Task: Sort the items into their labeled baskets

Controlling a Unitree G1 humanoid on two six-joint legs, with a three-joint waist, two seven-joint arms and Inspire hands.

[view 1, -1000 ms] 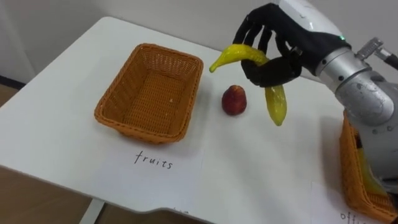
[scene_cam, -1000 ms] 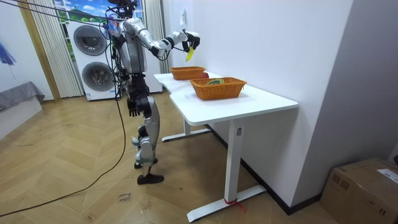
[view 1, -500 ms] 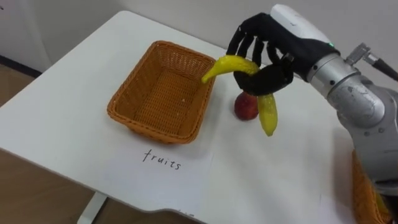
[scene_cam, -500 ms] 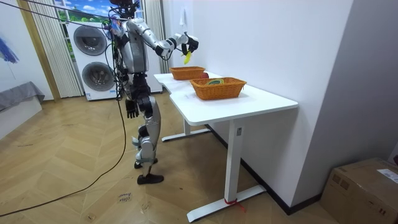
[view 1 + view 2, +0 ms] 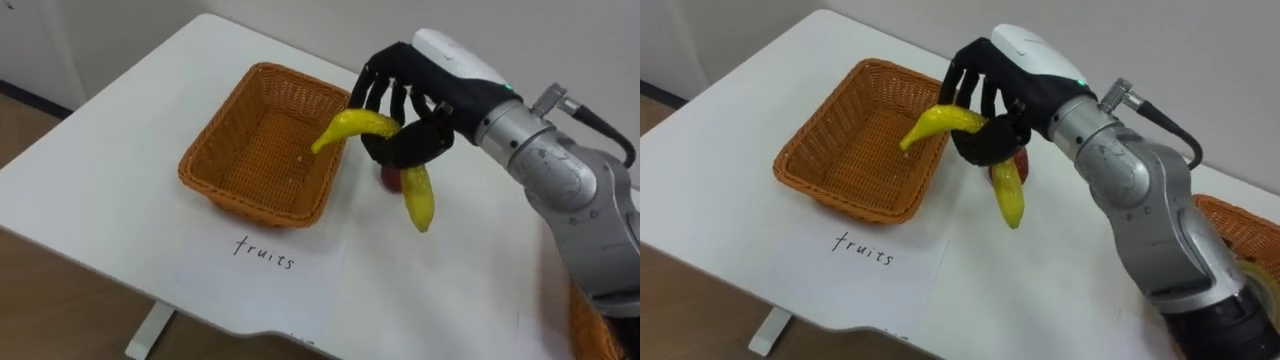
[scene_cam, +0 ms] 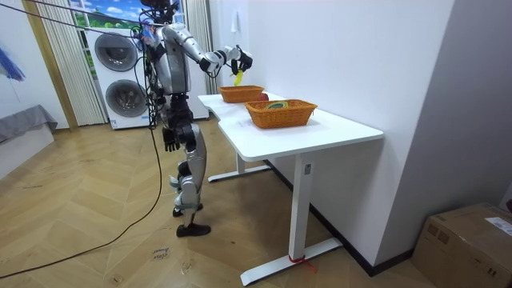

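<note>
My right hand [image 5: 412, 110] [image 5: 992, 98] is shut on a yellow banana [image 5: 415, 195] [image 5: 1008, 197], holding it in the air just above the right rim of the empty wicker fruit basket [image 5: 225, 180] [image 5: 820, 178]. One end of the banana points over the basket, the other hangs down. A red apple [image 5: 390, 178] [image 5: 1023, 163] lies on the white table [image 5: 120, 220] right of the basket, mostly hidden behind the hand and banana. In the room view the robot stands at the table's end with the right hand [image 6: 238, 60] raised over the far basket [image 6: 240, 94]. My left hand [image 6: 169, 138] hangs at my side.
A paper label reading "fruits" [image 5: 265, 253] lies before the basket near the table's front edge. A second wicker basket [image 5: 1240, 240] [image 6: 281, 113] with items stands at the right. Washing machines [image 6: 120, 72] stand behind the robot.
My right hand has carried the banana leftwards, from beside the apple to the fruit basket's right rim. The camera has also shifted.
</note>
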